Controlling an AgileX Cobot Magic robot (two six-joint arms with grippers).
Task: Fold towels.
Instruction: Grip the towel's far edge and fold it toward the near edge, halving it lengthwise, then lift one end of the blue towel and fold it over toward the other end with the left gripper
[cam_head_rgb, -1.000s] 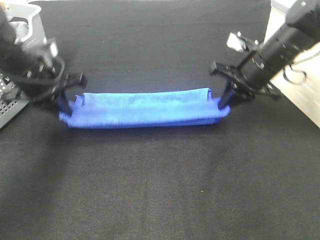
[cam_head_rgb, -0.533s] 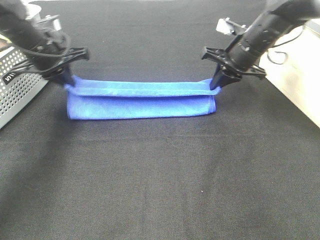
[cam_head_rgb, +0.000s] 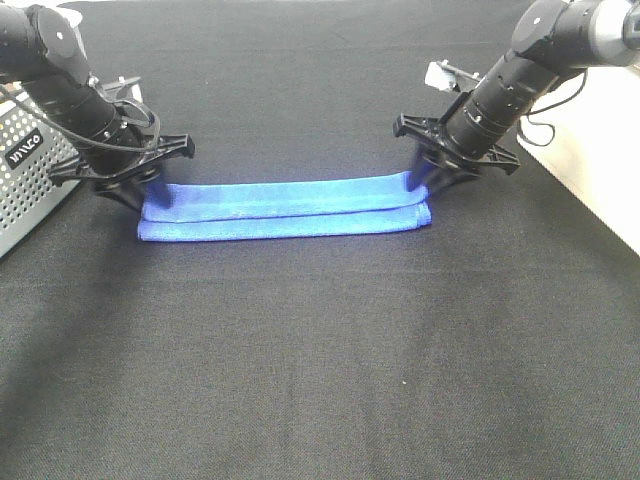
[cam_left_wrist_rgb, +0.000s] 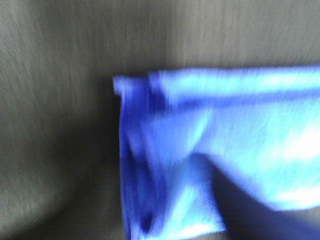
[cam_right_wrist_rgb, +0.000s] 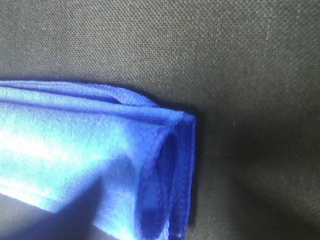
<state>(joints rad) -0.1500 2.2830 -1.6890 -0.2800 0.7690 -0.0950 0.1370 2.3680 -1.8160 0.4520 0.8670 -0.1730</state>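
A blue towel (cam_head_rgb: 285, 208) lies on the black table cloth (cam_head_rgb: 320, 360) as a long narrow strip, folded lengthwise, with its upper layer set slightly back from the front edge. My left gripper (cam_head_rgb: 150, 195) is low at the towel's left end and grips its upper layer. My right gripper (cam_head_rgb: 425, 185) is low at the right end and grips it there. The left wrist view shows the towel's (cam_left_wrist_rgb: 225, 130) layered left corner, blurred. The right wrist view shows the towel's (cam_right_wrist_rgb: 75, 150) right corner with a looped fold. Fingertips are mostly hidden by cloth.
A grey perforated metal box (cam_head_rgb: 25, 185) stands at the left edge, close to my left arm. A white surface (cam_head_rgb: 595, 180) borders the table on the right, with a cable near my right arm.
Both grippers have carried the towel's upper edge toward the far side and lowered it. The towel has gone from a raised roll to a flatter, narrower strip.
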